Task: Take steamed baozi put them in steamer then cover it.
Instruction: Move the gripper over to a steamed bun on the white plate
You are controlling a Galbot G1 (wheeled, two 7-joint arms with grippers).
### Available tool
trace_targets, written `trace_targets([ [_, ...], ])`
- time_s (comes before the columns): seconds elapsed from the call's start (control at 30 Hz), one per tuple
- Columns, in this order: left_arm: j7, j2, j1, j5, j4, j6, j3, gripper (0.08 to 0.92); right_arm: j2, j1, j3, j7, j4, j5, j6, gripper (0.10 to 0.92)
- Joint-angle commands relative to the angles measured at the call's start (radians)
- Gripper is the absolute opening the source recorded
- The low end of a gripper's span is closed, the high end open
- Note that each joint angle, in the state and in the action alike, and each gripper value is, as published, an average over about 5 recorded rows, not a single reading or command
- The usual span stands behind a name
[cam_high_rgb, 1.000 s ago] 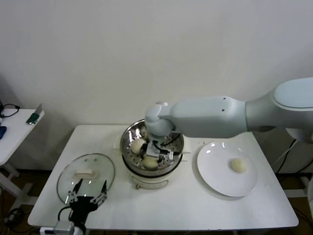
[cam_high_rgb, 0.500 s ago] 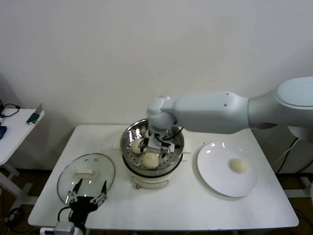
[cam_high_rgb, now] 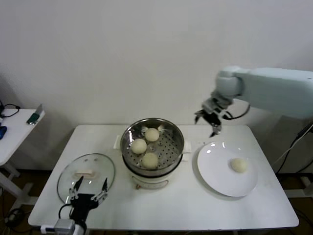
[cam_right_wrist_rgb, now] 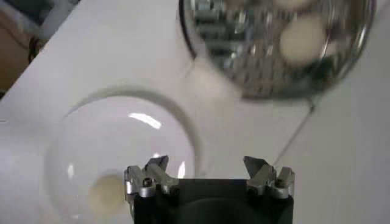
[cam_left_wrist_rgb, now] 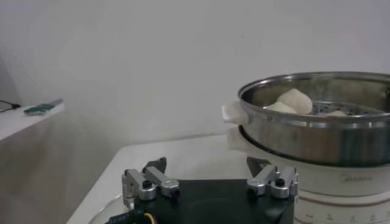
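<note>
Three baozi sit in the steamer at mid-table, and one baozi lies alone on the plate to its right. The right gripper hangs in the air above the plate's far edge, jaws apart and empty. The step in hand looks like fetching that last bun: the gripper must drop onto it and close gently. The lid rests left of the steamer; the left gripper waits just beside it, jaws apart.

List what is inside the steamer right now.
Three buns sit on the perforated floor of the steamer, uncovered. Whatever lies below that floor is hidden.
</note>
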Motion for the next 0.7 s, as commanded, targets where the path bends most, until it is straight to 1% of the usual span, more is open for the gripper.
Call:
trace_targets([
  [0.03,0.0,0.0,-0.006,0.001,0.001,0.003,-0.001,0.823,-0.346,-0.204,0.083,0.017,-0.054,-0.095,-0.124,0.823],
  [0.17,0.002,-0.006,-0.005,0.006,0.003,0.005,0.005,0.823,-0.379,-0.435,0.287,0.035,-0.082,-0.161,-0.152,0.823],
  [0.33,0.003,-0.019,0.001,0.019,0.006,0.005,0.009,0.823,-0.348,-0.638,0.476,0.048,-0.155,-0.21,-0.159,0.823],
  [0.5,0.002,-0.025,0.013,0.028,0.007,0.001,0.008,0.823,-0.281,-0.723,0.571,0.055,-0.247,-0.234,-0.154,0.823],
  [0.7,0.001,-0.034,0.025,0.038,0.009,-0.003,0.011,0.823,-0.21,-0.733,0.57,0.055,-0.309,-0.238,-0.152,0.823],
])
